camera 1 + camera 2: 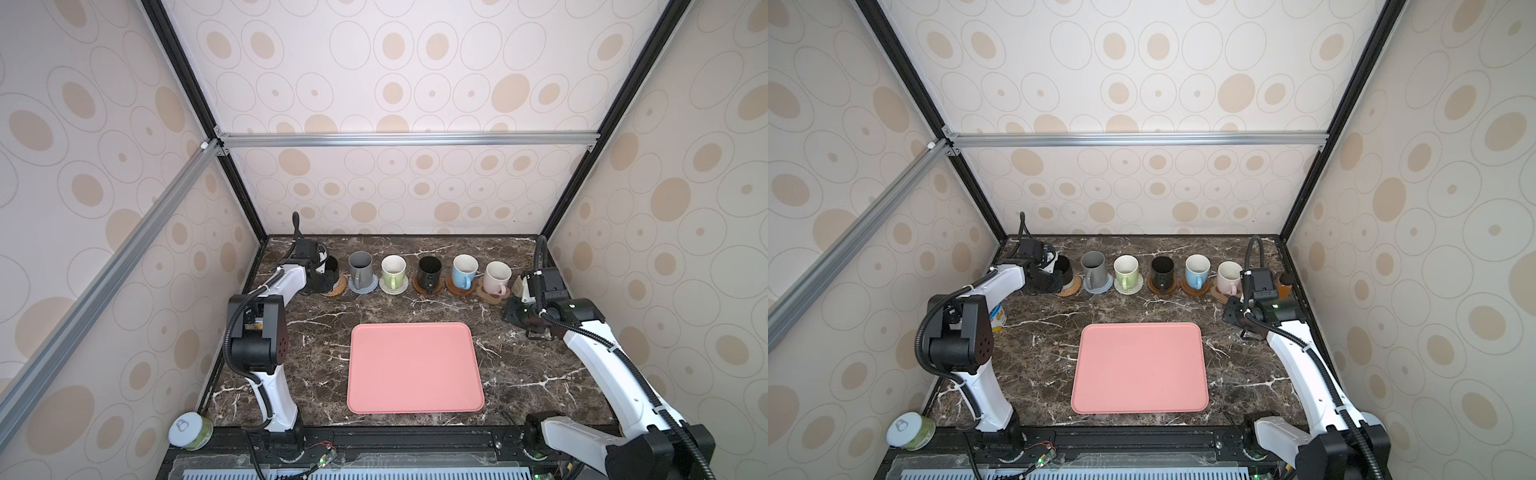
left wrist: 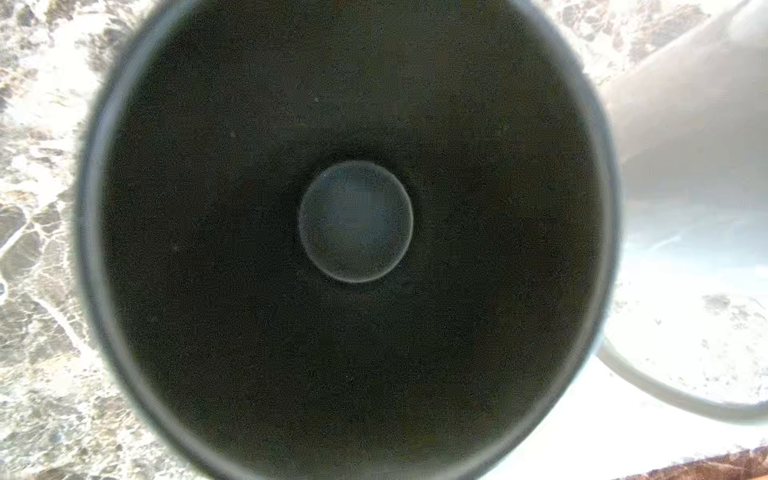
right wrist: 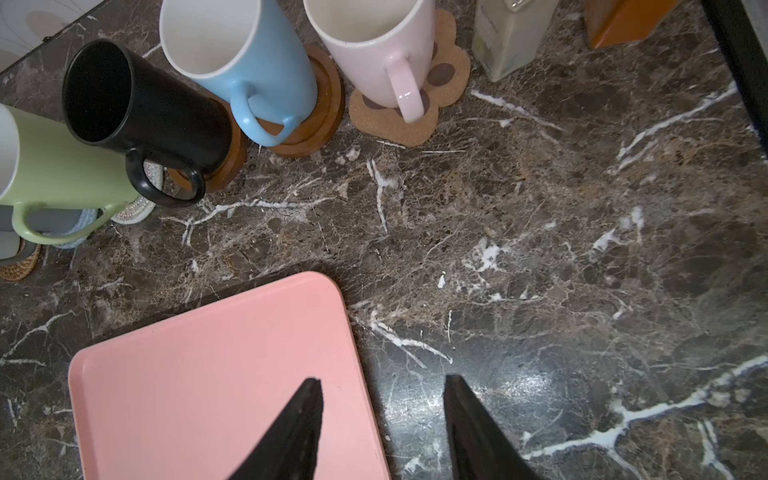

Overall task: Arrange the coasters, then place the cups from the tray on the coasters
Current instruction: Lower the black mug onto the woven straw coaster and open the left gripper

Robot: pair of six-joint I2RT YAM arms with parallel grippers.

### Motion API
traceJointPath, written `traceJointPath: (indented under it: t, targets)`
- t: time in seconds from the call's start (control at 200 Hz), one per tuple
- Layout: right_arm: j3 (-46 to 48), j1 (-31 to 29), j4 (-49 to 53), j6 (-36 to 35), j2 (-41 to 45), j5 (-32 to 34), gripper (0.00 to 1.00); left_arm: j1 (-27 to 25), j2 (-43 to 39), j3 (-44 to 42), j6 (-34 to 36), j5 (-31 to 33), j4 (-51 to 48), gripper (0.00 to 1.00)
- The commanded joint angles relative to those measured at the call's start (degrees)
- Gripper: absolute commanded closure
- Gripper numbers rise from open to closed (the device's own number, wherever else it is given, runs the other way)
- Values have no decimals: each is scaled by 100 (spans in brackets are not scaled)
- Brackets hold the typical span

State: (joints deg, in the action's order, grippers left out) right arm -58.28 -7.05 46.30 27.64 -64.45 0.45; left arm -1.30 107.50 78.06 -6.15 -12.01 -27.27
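Lidded can (image 1: 190, 431) near left; pink tray (image 1: 415, 368) lies bare. Far left, the left end effector (image 1: 322, 270) is clenched on the last black mug (image 1: 332, 262), seated on the rattan coaster (image 1: 337, 287); releasing and lifting clear likely comes next. The right end effector (image 3: 381, 379) hangs released, empty, far right.

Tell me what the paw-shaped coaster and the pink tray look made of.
Paw-shaped coaster: probably cork, matte, judging by its speckled tan grain. Pink tray: likely plastic or silicone, smooth satin finish, uniform colour, moulded rounded corners and low rim.
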Motion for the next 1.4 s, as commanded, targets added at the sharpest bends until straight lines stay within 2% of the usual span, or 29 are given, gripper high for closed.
traceJointPath:
  t: [0.0,0.56,1.016,1.311,1.396]
  targets:
    - [28,30,142,28,87,70,49,68,-164,254,196,-51,141,91]
    - [109,36,151,40,151,115,49,66,-47,249,282,87,72,87]
    - [12,37,172,7,106,138,49,64,23,275,212,33,114,73]
    - [-109,37,219,-24,46,161,49,68,-89,171,290,128,111,61]
    - [-113,37,238,-47,55,200,49,68,-221,101,266,167,140,54]
